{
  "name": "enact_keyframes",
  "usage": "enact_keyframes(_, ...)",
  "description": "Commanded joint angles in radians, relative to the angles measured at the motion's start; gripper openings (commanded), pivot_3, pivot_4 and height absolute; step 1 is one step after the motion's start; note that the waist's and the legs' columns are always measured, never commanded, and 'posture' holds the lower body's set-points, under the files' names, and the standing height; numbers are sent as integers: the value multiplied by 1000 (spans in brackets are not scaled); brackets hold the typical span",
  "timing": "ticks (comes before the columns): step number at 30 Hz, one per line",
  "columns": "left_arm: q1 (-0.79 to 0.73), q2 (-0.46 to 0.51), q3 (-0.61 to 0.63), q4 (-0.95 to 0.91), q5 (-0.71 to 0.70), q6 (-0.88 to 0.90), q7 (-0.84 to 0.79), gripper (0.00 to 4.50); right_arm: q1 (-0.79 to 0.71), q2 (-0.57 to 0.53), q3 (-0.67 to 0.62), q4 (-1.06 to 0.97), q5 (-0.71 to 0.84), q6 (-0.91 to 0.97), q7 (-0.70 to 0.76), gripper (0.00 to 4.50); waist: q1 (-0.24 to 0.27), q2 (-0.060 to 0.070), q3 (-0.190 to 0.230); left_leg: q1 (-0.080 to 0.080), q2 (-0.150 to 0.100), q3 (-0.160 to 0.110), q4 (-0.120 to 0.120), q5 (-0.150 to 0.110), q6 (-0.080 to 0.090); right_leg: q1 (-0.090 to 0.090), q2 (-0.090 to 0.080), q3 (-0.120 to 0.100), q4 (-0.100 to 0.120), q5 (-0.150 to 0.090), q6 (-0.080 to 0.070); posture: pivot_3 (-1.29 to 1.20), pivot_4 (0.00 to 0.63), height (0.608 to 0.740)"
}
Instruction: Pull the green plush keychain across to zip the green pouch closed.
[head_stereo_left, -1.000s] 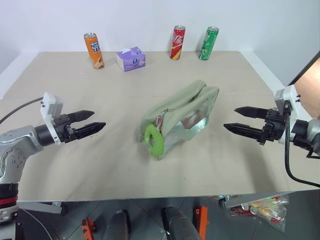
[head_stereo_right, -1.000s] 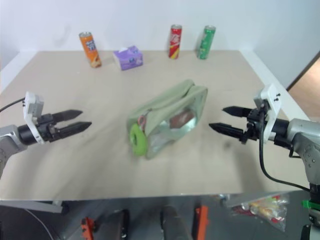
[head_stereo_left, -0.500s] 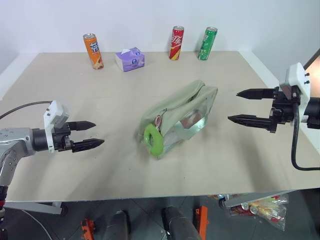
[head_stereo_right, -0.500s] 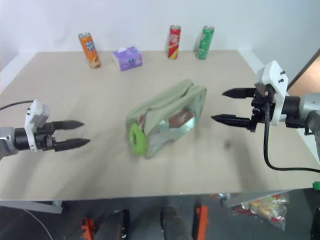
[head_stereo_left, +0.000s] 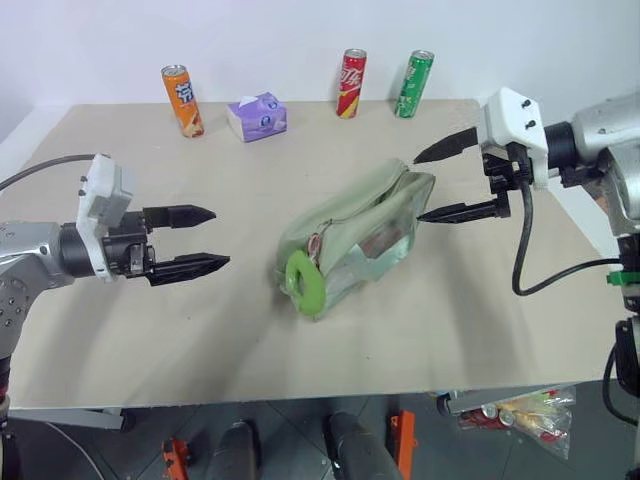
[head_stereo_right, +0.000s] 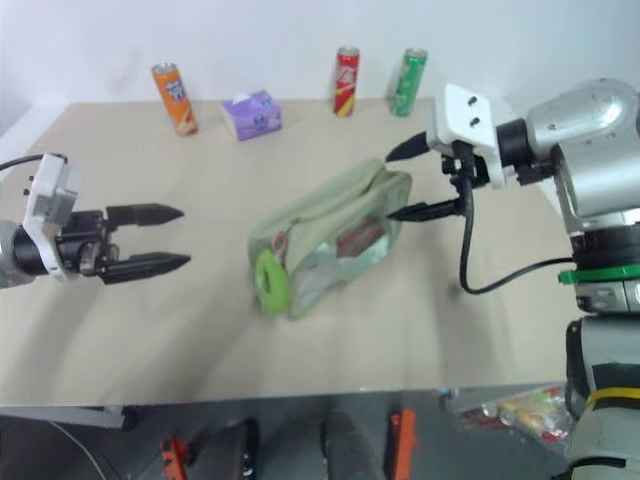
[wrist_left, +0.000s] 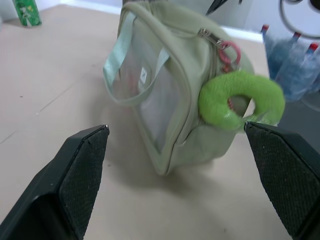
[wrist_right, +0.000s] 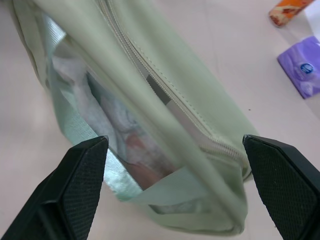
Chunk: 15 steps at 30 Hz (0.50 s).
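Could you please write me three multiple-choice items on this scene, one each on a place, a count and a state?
1. Where does the keychain hang?
A. at the pouch's near end
B. beside the tissue box
C. in the left gripper

2. How many cans stand at the table's far edge?
A. one
B. two
C. three

3. How are the right gripper's jaws?
A. shut on the pouch
B. open
C. shut on nothing

Key: 1 A, it hangs on the near end of the pouch. 2 C, orange, red and green. 3 B, the right gripper has its fingers wide apart at the pouch's far end.
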Motion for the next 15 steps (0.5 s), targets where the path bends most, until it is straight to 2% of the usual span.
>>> enact_keyframes(1, -10, -3, 46, -52, -43, 6, 28, 4500, -74, 17, 33, 40, -16, -63, 69, 4478, 0, 0, 0, 0, 0, 0, 0, 0, 0, 0, 0, 0, 0, 0, 0, 0, 150, 740)
enact_keyframes(8, -57, -62, 78, -67, -157, 33, 116, 4500, -129, -10, 199, 58, 58, -122, 72, 4478, 0, 0, 0, 0, 0, -1, 1, 0, 0, 0, 0, 0, 1, 0, 0, 0, 150, 740)
enact_keyframes(15, -51, -68, 56, -75, -152, 23, 132, 4500, -139, 11, 250, 96, 71, -139, 72, 4478, 1, 0, 0, 1, 0, -1, 1, 0, 0, 1, 1, 0, 1, 0, 0, 0, 150, 740)
